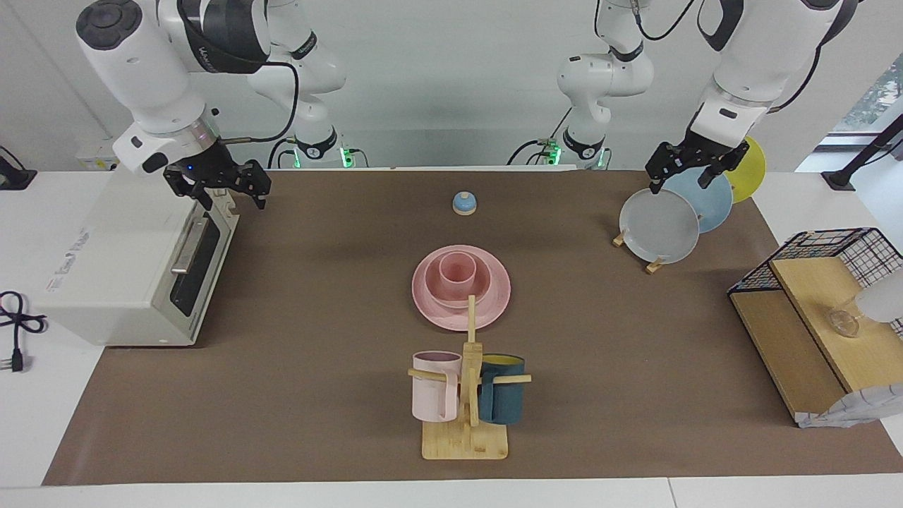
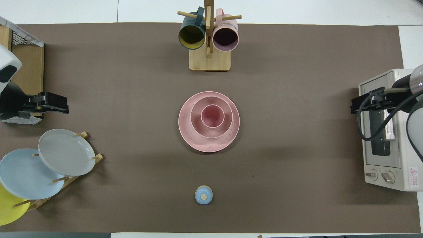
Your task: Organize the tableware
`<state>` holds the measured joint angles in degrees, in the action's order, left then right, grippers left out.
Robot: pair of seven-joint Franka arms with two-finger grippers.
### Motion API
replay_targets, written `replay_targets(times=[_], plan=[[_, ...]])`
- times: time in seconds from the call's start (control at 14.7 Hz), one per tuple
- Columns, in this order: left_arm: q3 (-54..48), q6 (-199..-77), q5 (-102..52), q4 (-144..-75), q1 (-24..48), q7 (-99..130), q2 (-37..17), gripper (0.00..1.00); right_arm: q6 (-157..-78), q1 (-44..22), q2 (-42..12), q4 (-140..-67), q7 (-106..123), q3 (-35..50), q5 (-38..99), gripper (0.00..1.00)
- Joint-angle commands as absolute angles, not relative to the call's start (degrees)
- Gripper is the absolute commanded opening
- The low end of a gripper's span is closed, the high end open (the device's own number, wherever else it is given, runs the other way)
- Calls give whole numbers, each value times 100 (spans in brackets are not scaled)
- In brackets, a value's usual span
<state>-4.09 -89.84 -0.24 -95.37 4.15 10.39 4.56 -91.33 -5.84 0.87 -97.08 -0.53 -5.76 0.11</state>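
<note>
Facing view: cup (image 1: 458,272) in bowl (image 1: 462,291) on plate (image 1: 432,307); left tool (image 1: 695,167) wide, empty; right tool (image 1: 227,185) wide, empty.

You see a matt pink plate (image 1: 461,310), bowl (image 1: 480,291) and cup (image 1: 459,274), smooth, faintly speckled, a bare wood mug tree (image 1: 466,416), a matt brown paper-like table cover (image 1: 296,395), a black wire basket (image 1: 839,248), a glossy white toaster oven (image 1: 106,282).

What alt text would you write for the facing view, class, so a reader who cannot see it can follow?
A pink cup sits in a pink bowl on a pink plate at mid-table. The left gripper hangs over the plate rack, the right gripper over the toaster oven, both holding nothing.
</note>
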Motion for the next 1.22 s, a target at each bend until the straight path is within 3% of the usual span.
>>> replay_targets(times=[0.0,1.16], plan=[[-395,-8483,-79,-9221,369,932,448,100,-9193,-519,0,-9659,132,-519,-105,100],[-563,-8560,-229,-9378,62,633,510,100,-9097,-17,-44,-9536,141,0,-387,100]])
